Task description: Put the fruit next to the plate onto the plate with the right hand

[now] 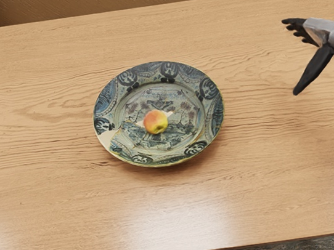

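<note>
I read the fruit point(155, 121), likely a peach, centred on the plate point(103, 106); right hand point(320, 38) well rightward, fingers point(296, 23) released, empty.

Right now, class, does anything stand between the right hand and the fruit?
Nothing visible does. The open right hand hovers over the right side of the table; the fruit already sits in the middle of the plate.

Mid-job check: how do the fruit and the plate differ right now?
The fruit is small and round; the plate is far wider and shallow. The fruit is yellow with a red blush; the plate has a blue-grey pattern. The fruit lies on the plate's middle; the plate lies on the table. Neither touches the right hand, open at the right edge.
</note>
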Robot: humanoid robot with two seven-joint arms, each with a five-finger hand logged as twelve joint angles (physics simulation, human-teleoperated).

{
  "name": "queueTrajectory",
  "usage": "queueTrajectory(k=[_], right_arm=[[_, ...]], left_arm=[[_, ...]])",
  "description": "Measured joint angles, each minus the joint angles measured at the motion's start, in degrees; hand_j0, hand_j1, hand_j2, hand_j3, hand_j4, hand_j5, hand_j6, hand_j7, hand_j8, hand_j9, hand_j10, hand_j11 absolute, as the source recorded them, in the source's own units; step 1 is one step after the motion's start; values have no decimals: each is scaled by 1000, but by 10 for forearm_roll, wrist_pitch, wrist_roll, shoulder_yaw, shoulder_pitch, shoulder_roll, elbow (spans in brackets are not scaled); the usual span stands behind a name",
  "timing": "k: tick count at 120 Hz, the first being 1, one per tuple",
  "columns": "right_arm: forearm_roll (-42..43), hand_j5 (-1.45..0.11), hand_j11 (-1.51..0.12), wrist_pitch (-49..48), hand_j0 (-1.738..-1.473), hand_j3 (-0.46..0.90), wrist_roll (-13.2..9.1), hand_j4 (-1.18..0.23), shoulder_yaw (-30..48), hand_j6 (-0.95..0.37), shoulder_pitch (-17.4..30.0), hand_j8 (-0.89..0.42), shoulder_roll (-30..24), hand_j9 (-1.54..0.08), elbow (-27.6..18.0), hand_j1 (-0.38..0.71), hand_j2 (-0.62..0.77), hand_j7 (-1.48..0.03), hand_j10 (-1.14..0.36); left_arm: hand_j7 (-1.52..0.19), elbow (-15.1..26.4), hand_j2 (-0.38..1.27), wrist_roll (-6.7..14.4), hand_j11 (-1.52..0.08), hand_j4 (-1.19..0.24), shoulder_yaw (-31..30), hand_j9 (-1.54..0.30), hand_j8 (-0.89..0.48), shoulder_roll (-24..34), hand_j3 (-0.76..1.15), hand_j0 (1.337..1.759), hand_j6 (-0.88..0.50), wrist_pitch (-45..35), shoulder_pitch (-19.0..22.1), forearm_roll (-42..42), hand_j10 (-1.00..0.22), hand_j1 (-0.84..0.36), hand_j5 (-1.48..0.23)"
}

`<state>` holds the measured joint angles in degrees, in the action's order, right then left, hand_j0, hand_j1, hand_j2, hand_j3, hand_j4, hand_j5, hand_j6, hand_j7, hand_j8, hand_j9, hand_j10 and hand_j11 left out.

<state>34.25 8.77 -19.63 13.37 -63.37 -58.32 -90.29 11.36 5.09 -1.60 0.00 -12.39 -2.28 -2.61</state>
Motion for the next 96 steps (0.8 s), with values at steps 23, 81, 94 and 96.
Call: queueTrajectory(k=[23,81,94,96], right_arm=[[-9,-2,-2,-12,-1658,0,5,-5,6,-7,1,-6,-10,-2,2,-349,2,-1,-5],[-11,-1,0,-14,-1658,0,6,-5,7,-7,1,-6,-12,-1,2,-349,2,0,-4],[-11,-1,0,-14,-1658,0,6,-5,7,-7,1,-6,-12,-1,2,-349,2,0,-4],[-11,-1,0,-14,-1658,0,6,-5,7,-7,1,-6,-12,-1,2,-349,2,0,-4]], left_arm=[[-9,-2,2,0,-9,-7,0,-9,-7,0,0,1658,-7,0,1,0,-7,341,-9],[-9,-2,2,0,-9,-7,-1,-9,-7,0,0,1658,-7,0,1,0,-7,341,-9],[-9,-2,2,0,-9,-7,-1,-9,-7,0,0,1658,-7,0,1,0,-7,341,-9],[-9,-2,2,0,-9,-7,-1,-9,-7,0,0,1658,-7,0,1,0,-7,341,-9]])
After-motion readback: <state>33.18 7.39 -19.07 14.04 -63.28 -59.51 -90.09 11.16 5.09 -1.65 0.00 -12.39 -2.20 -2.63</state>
